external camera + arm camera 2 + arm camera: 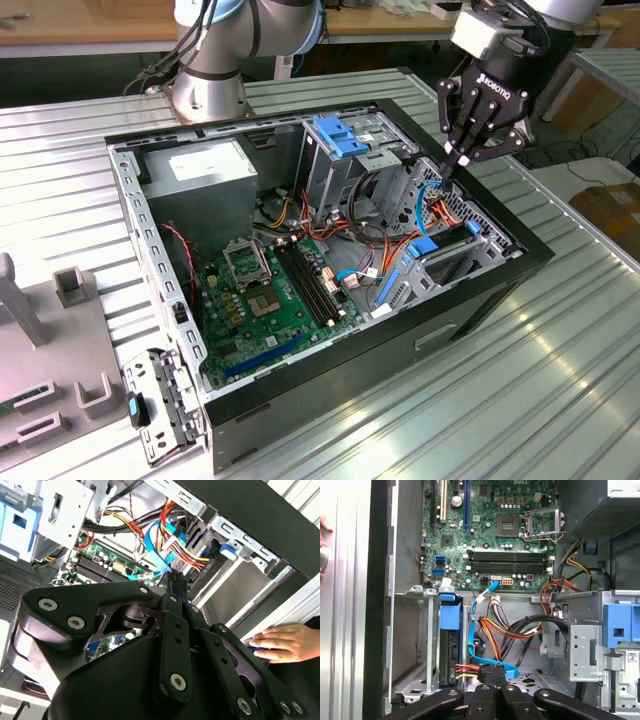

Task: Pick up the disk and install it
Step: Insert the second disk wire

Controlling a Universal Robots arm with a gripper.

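while fingers press together, claw [455, 160] pinching cable connector [490, 671], above case [480, 290]

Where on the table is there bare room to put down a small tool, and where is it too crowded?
Bare: the ribbed table at the exterior view's right of the computer case, and the strip beside the arm's base. Crowded: the grey fixtures at the exterior view's left, and the cables under the gripper inside the case.
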